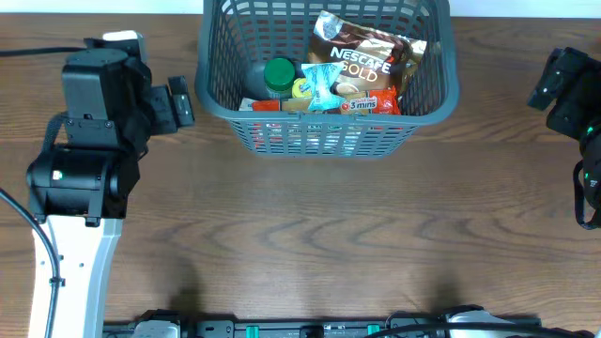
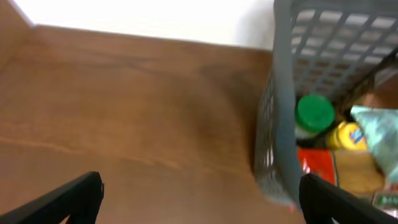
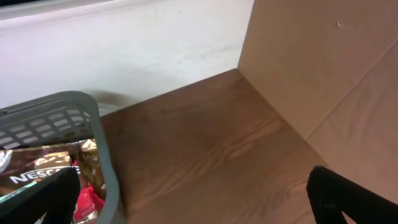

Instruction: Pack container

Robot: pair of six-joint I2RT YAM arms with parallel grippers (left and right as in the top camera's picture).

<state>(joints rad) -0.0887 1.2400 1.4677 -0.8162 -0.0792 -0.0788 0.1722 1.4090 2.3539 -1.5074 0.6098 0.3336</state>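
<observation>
- basket point(image 1: 218, 56) at far-centre of bench point(image 1: 310, 225), holding coffee bag point(image 1: 366, 56) and green-lid jar point(image 1: 279, 73)
- left tool point(image 2: 200, 183) fingers apart, empty, just beside basket's left wall
- right tool point(image 3: 193, 177) fingers apart, empty, right of basket

The grey slatted container point(image 1: 214, 94) stands upright at the table's far edge, full of groceries.

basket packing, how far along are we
Done: the basket holds a Nescafe Gold pouch, a green-lidded jar and a red packet, among other items. In hand: nothing. The left gripper and right gripper are open and empty, one at each side of the basket. Left: no loose groceries show on the table, so packing looks essentially finished.
</observation>
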